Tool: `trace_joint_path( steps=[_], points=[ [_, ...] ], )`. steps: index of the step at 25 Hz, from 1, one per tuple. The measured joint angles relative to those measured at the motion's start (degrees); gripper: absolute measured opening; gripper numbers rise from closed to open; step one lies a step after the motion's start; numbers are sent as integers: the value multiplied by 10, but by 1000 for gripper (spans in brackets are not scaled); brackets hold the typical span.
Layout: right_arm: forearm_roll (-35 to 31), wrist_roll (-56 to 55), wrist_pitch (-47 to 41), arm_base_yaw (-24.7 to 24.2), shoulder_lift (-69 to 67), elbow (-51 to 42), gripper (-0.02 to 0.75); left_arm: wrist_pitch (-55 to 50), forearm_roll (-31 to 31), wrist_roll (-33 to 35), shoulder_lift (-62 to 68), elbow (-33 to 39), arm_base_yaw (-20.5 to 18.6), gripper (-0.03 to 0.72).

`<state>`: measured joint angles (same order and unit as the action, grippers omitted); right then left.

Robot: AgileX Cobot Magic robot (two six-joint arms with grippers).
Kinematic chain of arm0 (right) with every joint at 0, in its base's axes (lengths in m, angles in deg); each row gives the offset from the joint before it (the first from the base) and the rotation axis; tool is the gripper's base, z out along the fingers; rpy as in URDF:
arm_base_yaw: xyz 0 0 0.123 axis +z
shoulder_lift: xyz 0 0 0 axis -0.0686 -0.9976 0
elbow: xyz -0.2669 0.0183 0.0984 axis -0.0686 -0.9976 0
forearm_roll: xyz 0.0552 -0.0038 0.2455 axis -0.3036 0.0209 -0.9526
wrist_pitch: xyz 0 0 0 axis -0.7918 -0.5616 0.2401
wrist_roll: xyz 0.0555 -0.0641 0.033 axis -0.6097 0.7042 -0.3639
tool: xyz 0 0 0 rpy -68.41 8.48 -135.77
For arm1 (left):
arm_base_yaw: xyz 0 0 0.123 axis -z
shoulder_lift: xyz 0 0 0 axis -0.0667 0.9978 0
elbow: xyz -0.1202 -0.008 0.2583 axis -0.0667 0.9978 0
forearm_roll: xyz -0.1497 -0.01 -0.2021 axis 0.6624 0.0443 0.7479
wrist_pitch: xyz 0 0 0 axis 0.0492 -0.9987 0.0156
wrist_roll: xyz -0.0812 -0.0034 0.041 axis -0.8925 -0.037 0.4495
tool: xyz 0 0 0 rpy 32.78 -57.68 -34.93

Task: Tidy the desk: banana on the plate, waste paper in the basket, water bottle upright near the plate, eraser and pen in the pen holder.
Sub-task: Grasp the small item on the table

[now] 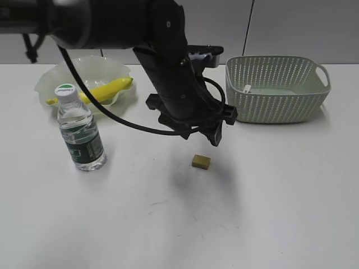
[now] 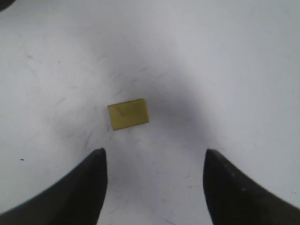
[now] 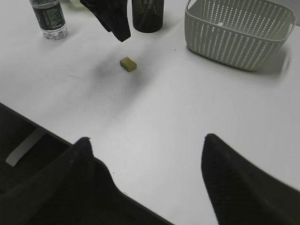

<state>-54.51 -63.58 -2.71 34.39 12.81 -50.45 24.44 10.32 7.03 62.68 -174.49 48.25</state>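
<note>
A small olive-yellow eraser (image 1: 201, 161) (image 2: 128, 114) (image 3: 128, 63) lies alone on the white desk (image 1: 269, 202). My left gripper (image 1: 216, 137) (image 2: 154, 151) hangs open just above and behind it, with nothing between its fingers. The banana (image 1: 106, 89) lies in the pale-green plate (image 1: 50, 78) at the back left. The water bottle (image 1: 80, 131) (image 3: 49, 16) stands upright in front of the plate. The black mesh pen holder (image 3: 147, 16) stands behind the eraser, mostly hidden by my left arm in the exterior view. My right gripper (image 3: 146, 138) is open over the desk's near edge. The pen is out of view.
The sage-green perforated basket (image 1: 277, 87) (image 3: 234, 33) stands at the back right, with a small white bit showing inside it. The left arm and its cable stretch over the desk between plate and basket. Bare tabletop lies in front of the eraser.
</note>
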Motion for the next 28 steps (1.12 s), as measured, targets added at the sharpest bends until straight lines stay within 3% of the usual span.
trace_joint_path(
  steps=[6, 17, 23, 26, 28],
  points=[
    [0, 0, 0, 0, 0, 0, 564, -61, -7, -53, 78, -92, 0, 482],
    [0, -1, 0, 0, 0, 0, 564, -164, -50, -79, 188, -232, 9, 482],
    [0, -1, 0, 0, 0, 0, 564, -186, -64, -81, 223, -260, 14, 450],
    [0, -1, 1, 0, 0, 0, 564, -189, -77, -83, 230, -260, 14, 396],
    [0, -1, 1, 0, 0, 0, 564, -189, -85, -83, 230, -260, 14, 283]
  ],
)
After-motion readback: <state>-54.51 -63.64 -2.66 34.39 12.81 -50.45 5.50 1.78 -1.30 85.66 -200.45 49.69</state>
